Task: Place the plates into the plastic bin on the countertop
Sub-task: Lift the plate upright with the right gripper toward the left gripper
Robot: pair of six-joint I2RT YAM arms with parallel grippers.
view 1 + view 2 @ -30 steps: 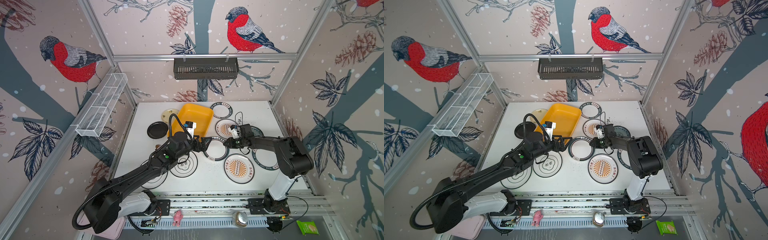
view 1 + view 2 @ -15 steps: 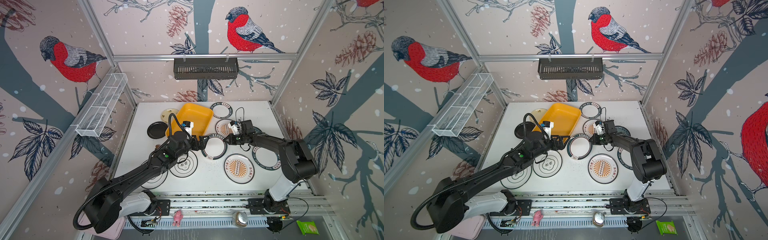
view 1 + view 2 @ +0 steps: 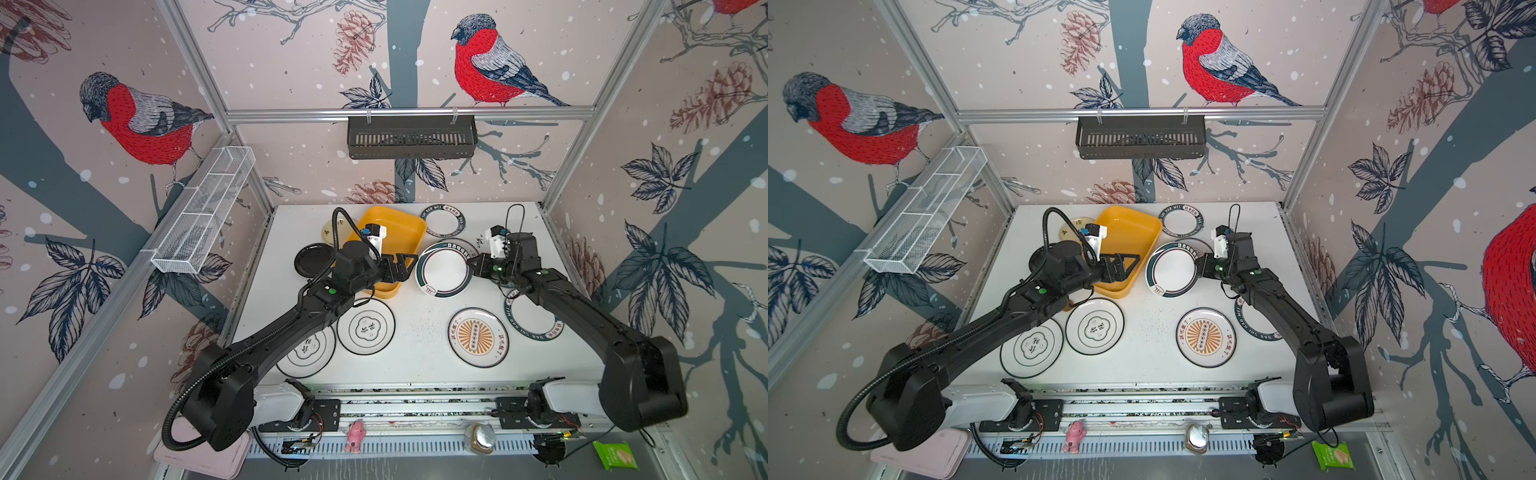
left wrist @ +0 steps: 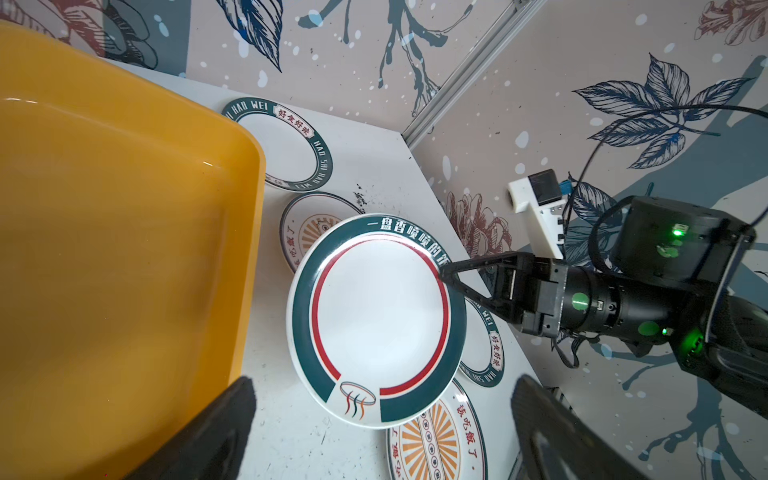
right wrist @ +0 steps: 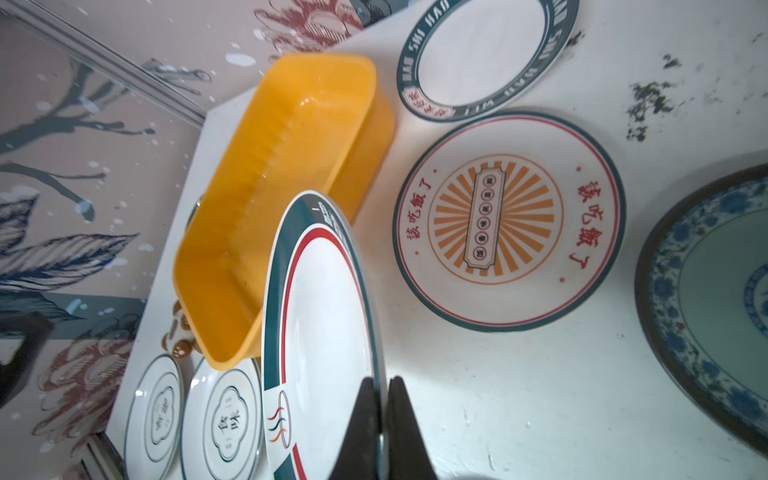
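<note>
The teal-banded plate (image 3: 444, 270) (white centre, thin red ring, small steam mark) hangs tilted just off the middle of the tabletop (image 3: 419, 320), toward 1 o'clock in both top views. My right fingers (image 5: 363, 424) are pressed together on its rim, pinching it at the plate's 3 o'clock edge. Through my right wrist camera the plate stands nearly edge-on, with one finger on each face. Whether its low edge clears the tabletop I cannot tell.

My left fingers (image 4: 216, 436) are spread wide and aimed at the plate from its 9 o'clock side, close to the rim but apart from it. They hover over the 5 o'clock corner of the bin (image 3: 399, 226), the yellow tray lying slantwise at 11 o'clock, just beside the plate.

Further out, the other plates lie flat:
- **Far sunburst plate** (image 5: 509, 220): at 1 o'clock, partly hidden behind the one I hold.
- **Blue-patterned plate** (image 5: 715, 299): beside the far sunburst plate, near my right wrist.
- **Far lettered plate** (image 3: 442, 220): at 12 o'clock, by the back edge.
- **Near sunburst plate** (image 3: 478, 337): at 5 o'clock.
- **Near lettered plate** (image 3: 525, 322): at 4 o'clock, partly under my right arm.
- **Two black-rimmed plates** (image 3: 365, 326): side by side at 7 o'clock, one half under my left arm.
- **Black plate** (image 3: 311, 259): at 10 o'clock.
- **Small cream plate** (image 3: 332, 228): at 11 o'clock — both this and the black plate lie along the bin's outer wall.

A black basket (image 3: 411, 137) hangs on the wall past 12 o'clock.
</note>
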